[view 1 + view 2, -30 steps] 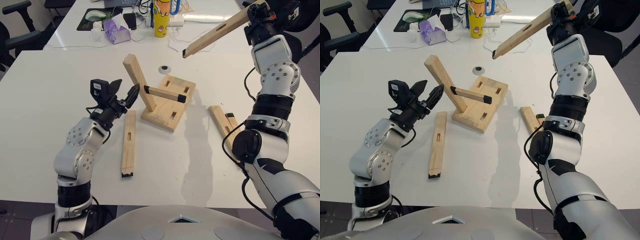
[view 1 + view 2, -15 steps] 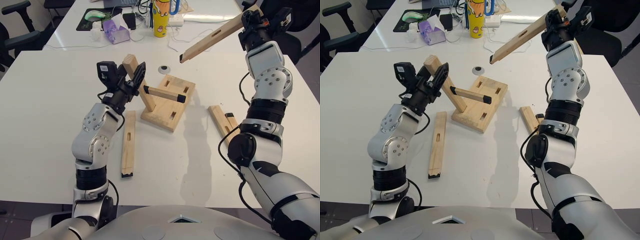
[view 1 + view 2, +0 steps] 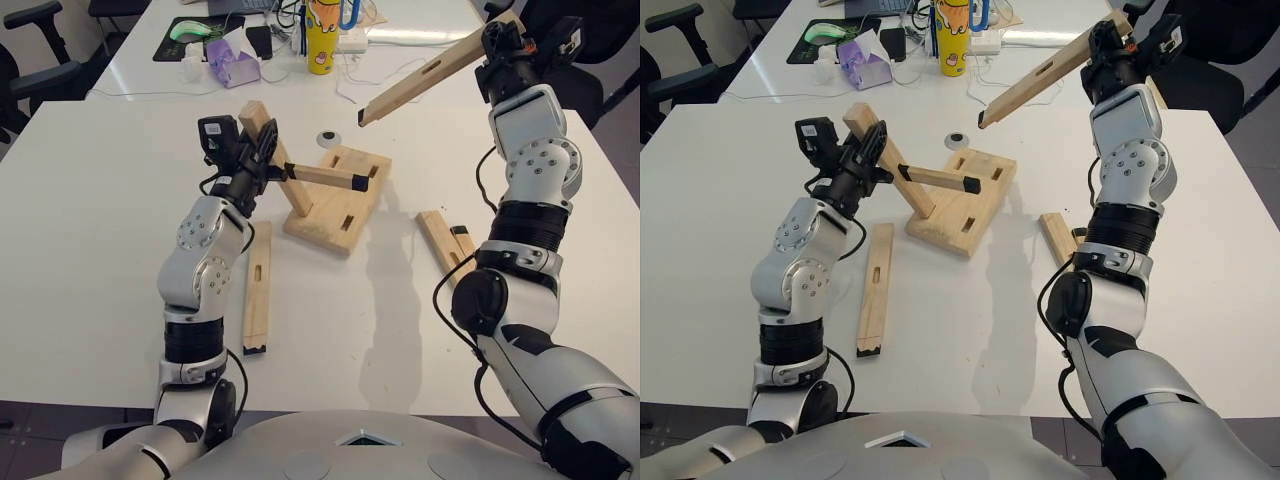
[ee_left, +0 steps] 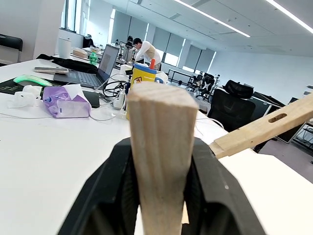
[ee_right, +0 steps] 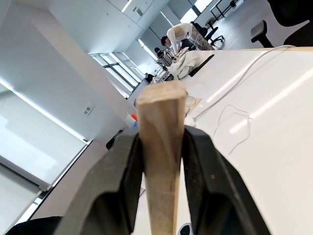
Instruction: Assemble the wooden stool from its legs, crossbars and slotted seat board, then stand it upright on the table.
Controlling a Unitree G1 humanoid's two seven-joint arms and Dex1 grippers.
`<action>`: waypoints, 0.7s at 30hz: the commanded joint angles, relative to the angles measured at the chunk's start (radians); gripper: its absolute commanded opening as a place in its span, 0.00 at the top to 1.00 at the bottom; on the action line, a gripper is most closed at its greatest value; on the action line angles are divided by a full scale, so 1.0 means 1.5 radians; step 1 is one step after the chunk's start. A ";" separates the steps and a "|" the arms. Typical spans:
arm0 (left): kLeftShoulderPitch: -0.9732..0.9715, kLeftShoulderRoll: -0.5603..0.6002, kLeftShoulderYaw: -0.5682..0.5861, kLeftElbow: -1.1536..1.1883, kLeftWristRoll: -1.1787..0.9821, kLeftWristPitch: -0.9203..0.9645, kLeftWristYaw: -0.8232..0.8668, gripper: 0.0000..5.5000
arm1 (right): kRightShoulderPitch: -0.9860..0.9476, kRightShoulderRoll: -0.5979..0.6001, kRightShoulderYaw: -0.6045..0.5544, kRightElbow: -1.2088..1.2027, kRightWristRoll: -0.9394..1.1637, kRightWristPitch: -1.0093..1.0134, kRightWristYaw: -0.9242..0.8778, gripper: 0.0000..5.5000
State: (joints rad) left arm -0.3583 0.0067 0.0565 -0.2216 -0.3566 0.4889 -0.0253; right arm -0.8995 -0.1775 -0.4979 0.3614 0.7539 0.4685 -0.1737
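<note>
— While the right tool (image 3: 499,45) kept its slotted leg (image 3: 425,75) clamped high over the far side of the table (image 3: 100,250), the left tool (image 3: 262,152) swung in and shut on the tilted leg (image 3: 293,192) fixed in the seat board (image 3: 345,210).
— So the board, mid-table, is braced; the raised leg probably goes in next.

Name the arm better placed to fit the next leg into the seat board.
Right, probably. The right gripper holds a raised leg beyond the seat board, while the left gripper is clamped on the mounted leg.
</note>
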 commanded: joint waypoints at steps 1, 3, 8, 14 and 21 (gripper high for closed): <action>-0.047 -0.015 -0.011 0.048 0.078 -0.060 0.063 0.81 | 0.001 0.005 0.006 -0.015 -0.008 0.002 0.001 0.81; -0.057 -0.018 -0.025 0.072 0.135 -0.089 0.102 0.81 | 0.008 0.005 0.015 -0.025 -0.016 0.003 0.002 0.81; -0.044 -0.060 -0.030 0.104 0.194 -0.124 0.178 0.81 | 0.051 0.021 0.052 -0.084 -0.054 0.011 -0.012 0.81; -0.016 -0.100 -0.060 0.111 0.216 -0.118 0.188 0.81 | 0.135 0.078 0.089 -0.222 -0.038 0.076 -0.047 0.81; -0.015 -0.111 -0.050 0.108 0.220 -0.107 0.188 0.81 | 0.197 0.145 0.113 -0.275 -0.033 0.122 -0.074 0.81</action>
State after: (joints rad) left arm -0.4094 -0.1451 -0.0182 -0.0695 -0.0280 0.2918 0.2586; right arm -0.6130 0.0283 -0.3353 -0.0181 0.6948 0.6325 -0.2678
